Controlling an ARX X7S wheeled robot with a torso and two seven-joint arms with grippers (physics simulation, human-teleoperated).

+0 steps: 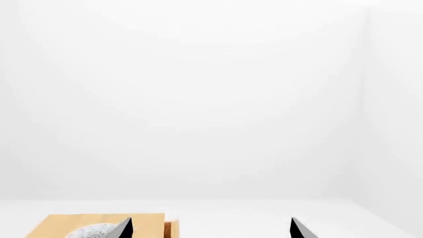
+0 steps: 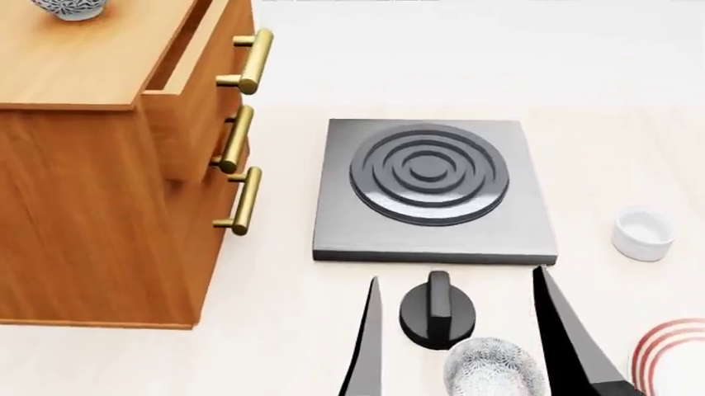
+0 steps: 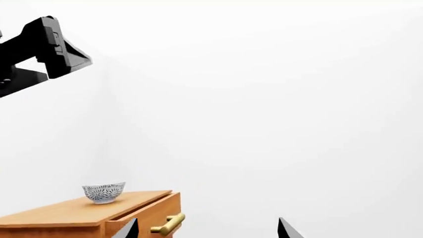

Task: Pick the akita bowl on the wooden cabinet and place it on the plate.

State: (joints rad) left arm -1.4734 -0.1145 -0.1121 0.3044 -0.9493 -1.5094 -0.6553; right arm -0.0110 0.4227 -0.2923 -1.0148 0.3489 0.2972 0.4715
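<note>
Both grippers show only as dark fingertip wedges with a wide gap between them, holding nothing. From the head camera, the right gripper (image 2: 457,330) sits low in view above the pale table (image 2: 286,355), its two dark fingers spread to either side of a black stove knob (image 2: 437,310).

A speckled bowl (image 2: 496,370) rests on the table just below that knob, between the two fingers, though whether they touch it is hard to tell from this angle. Right of it, at the picture's edge, is a white plate (image 2: 672,355) with thin red rings, only partly in view. A small plain white cup (image 2: 642,233) stands farther back on the right.

A grey hob (image 2: 432,191) with a dark ringed burner lies in the middle of the table. To its left stands the wooden cabinet (image 2: 99,214) with brass handles, its top drawer pulled slightly out. The akita bowl (image 2: 69,7) sits on the cabinet's top, towards the back, well apart from the plate.

The left gripper (image 1: 211,229) hovers parted, well short of the cabinet.
</note>
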